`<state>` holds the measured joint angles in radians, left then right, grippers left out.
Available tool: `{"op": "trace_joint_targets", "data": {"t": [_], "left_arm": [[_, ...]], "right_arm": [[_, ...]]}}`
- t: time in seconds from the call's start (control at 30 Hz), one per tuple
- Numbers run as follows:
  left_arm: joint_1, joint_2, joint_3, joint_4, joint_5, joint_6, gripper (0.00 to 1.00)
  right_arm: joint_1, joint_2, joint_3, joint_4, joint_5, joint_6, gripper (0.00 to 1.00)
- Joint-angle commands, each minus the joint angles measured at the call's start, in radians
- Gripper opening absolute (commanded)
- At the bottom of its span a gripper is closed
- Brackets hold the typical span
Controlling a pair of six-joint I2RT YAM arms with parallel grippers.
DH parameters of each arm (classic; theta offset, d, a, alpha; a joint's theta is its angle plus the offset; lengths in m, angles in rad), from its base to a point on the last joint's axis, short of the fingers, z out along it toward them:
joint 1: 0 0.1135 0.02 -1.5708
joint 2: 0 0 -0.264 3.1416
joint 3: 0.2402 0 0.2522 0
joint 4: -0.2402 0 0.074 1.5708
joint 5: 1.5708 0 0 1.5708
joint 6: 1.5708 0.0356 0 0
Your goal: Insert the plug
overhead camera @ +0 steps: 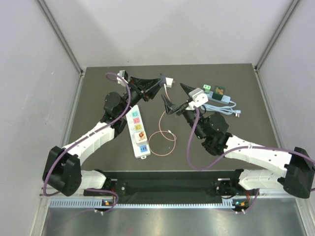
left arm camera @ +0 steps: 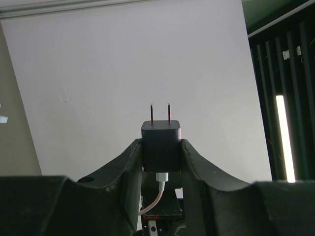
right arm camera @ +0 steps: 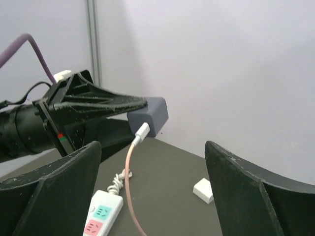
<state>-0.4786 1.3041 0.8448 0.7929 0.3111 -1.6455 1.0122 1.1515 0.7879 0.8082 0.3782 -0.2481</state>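
Note:
My left gripper [overhead camera: 156, 83] is shut on a dark plug block [overhead camera: 162, 79] and holds it in the air over the far middle of the table. In the left wrist view the plug [left arm camera: 161, 142] sits between the fingers, its two prongs pointing away at the white wall. A pink cable [overhead camera: 162, 132] hangs from it and loops on the table. The white power strip [overhead camera: 138, 129] with coloured sockets lies below and to the left. My right gripper [overhead camera: 178, 97] is open and empty just right of the plug. Its wrist view shows the plug [right arm camera: 150, 115] and the strip [right arm camera: 101, 219].
A small white adapter [overhead camera: 170, 81] lies at the far middle, also seen in the right wrist view [right arm camera: 203, 189]. Green and blue parts [overhead camera: 216, 92] and a light-blue coiled cable [overhead camera: 224, 108] lie at the far right. Grey walls surround the dark table [overhead camera: 98, 98].

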Motion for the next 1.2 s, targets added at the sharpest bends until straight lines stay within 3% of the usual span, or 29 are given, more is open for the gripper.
{"op": "trace_joint_targets", "data": {"t": [0.0,0.4,0.73,0.8,0.83,0.93,0.97,1.07,1.1,1.13,1.17], "left_arm": [[0.000,-0.039,-0.009,0.081,-0.017,-0.020,0.00],[-0.002,-0.097,-0.027,0.037,-0.004,-0.036,0.00],[-0.002,-0.164,-0.072,-0.015,-0.040,-0.036,0.00],[-0.002,-0.163,-0.073,-0.011,-0.040,-0.037,0.00],[-0.002,-0.163,-0.073,-0.011,-0.038,-0.042,0.00],[-0.002,-0.166,-0.078,-0.008,-0.033,-0.045,0.00],[0.000,-0.170,-0.079,-0.004,-0.032,-0.045,0.02],[0.000,-0.177,-0.079,-0.006,-0.030,-0.043,0.17],[0.000,-0.178,-0.078,-0.017,-0.027,-0.037,0.21],[0.001,-0.181,-0.075,-0.026,-0.023,-0.033,0.33],[0.000,-0.187,-0.069,-0.033,-0.024,-0.024,0.35]], "right_arm": [[0.014,0.034,0.085,0.039,-0.022,-0.040,0.85],[0.046,0.198,0.215,0.005,0.060,-0.169,0.85],[0.092,0.289,0.257,0.098,0.157,-0.296,0.74],[0.095,0.303,0.264,0.106,0.169,-0.312,0.66],[0.097,0.304,0.267,0.099,0.163,-0.313,0.49],[0.100,0.307,0.274,0.097,0.160,-0.310,0.24],[0.100,0.307,0.274,0.097,0.160,-0.307,0.20],[0.101,0.312,0.272,0.092,0.162,-0.304,0.02],[0.101,0.312,0.272,0.092,0.169,-0.303,0.00],[0.101,0.310,0.271,0.089,0.171,-0.295,0.00],[0.098,0.307,0.269,0.077,0.169,-0.290,0.00]]}}
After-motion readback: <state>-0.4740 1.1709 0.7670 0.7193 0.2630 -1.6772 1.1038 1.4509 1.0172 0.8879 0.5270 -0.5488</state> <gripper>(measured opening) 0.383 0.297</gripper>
